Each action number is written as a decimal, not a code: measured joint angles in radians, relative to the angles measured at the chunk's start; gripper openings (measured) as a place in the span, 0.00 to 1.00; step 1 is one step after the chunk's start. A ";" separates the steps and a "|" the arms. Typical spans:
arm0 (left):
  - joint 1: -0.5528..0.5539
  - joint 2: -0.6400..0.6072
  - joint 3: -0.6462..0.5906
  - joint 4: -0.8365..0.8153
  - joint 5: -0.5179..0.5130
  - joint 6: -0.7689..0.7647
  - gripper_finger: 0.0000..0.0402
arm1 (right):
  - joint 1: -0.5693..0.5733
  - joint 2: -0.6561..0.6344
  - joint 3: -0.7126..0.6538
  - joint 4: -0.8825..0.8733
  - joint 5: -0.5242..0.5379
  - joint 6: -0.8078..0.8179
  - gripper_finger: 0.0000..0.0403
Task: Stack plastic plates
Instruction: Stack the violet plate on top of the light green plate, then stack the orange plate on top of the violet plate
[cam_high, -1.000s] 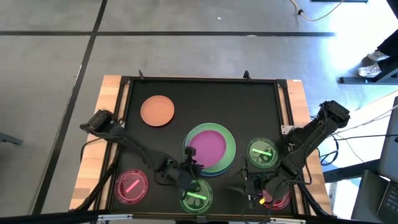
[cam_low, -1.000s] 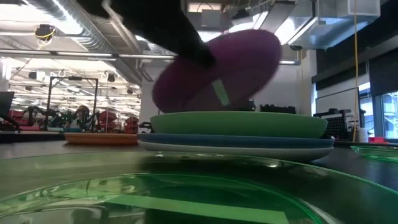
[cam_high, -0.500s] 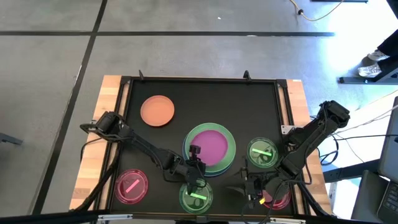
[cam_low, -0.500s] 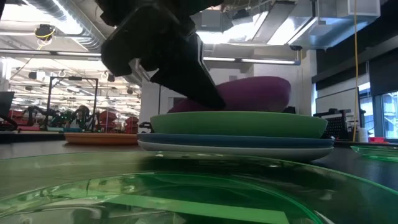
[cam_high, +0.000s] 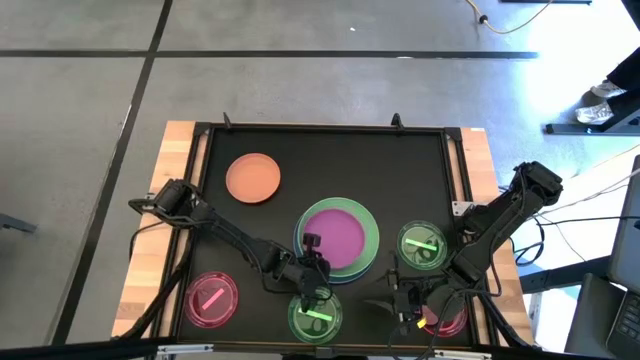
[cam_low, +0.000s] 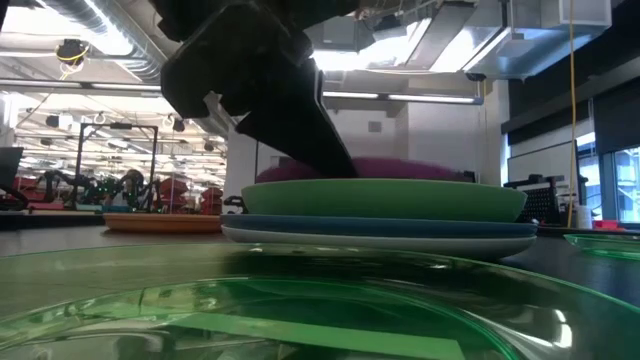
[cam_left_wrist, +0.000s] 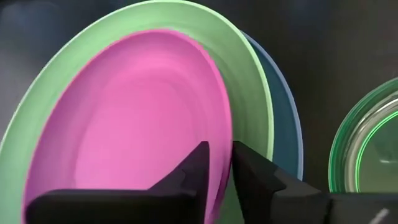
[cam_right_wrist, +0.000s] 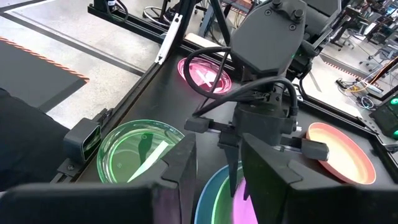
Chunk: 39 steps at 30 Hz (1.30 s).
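High view: the purple plate (cam_high: 337, 236) lay on the green plate (cam_high: 371, 243), mid-table; the right gripper (cam_high: 400, 305) waited at the near edge, finger state indeterminate.

Left wrist view: the left gripper (cam_left_wrist: 219, 163) clamped the purple plate's rim.

Low view: stack edges aligned.

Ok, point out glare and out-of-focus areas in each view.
Low view: the nearest green dish is soft, streaked with reflections, and bright ceiling lights sit behind the left gripper. Left wrist view: its fingers are blurred against the purple plate. High view: evenly lit.
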 joint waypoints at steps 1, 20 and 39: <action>0.000 0.000 0.000 0.000 0.001 -0.004 0.19 | 0.000 0.000 0.000 0.000 0.000 0.000 0.29; -0.081 -0.234 0.016 -0.428 -0.158 -0.177 0.28 | 0.000 0.000 0.000 -0.006 0.000 0.000 0.29; 0.263 -0.519 -0.346 -0.632 -0.024 -0.423 0.28 | 0.000 0.000 0.000 -0.007 -0.007 0.001 0.29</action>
